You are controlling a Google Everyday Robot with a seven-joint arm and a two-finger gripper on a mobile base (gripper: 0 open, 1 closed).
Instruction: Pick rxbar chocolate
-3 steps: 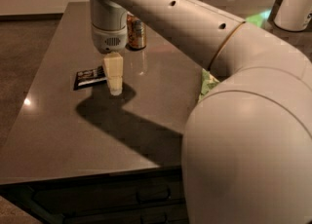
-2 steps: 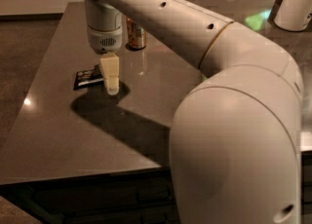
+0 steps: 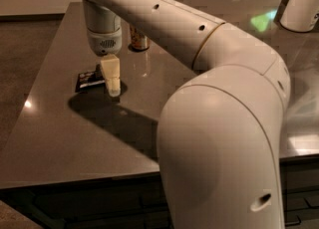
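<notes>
The robot's arm [image 3: 224, 123] fills most of the camera view, its bulky elbow joint in the foreground and its long link reaching back to the left over the dark countertop [image 3: 60, 143]. Compared with a second ago, the elbow has swung to the left, uncovering more of the countertop on the right. A white canister [image 3: 301, 4] stands at the far right corner, well apart from the work. A bronze drink can [image 3: 139, 38] stands near the far edge, just behind the wrist.

The gripper [image 3: 112, 86] points straight down, with its pale tip at or very near the surface. It has crept a little to the left over the last second. It now stands just beside the right end of the rxbar chocolate [image 3: 88, 80], which lies flat on the left part of the countertop and has not moved. Seen side-on, the gripper reads as one block, so I cannot tell whether it is spread or pressed together. The bar is not yet lifted. Judging by this small sideways correction, the arm is lining up for the grasp rather than carrying anything.
</notes>
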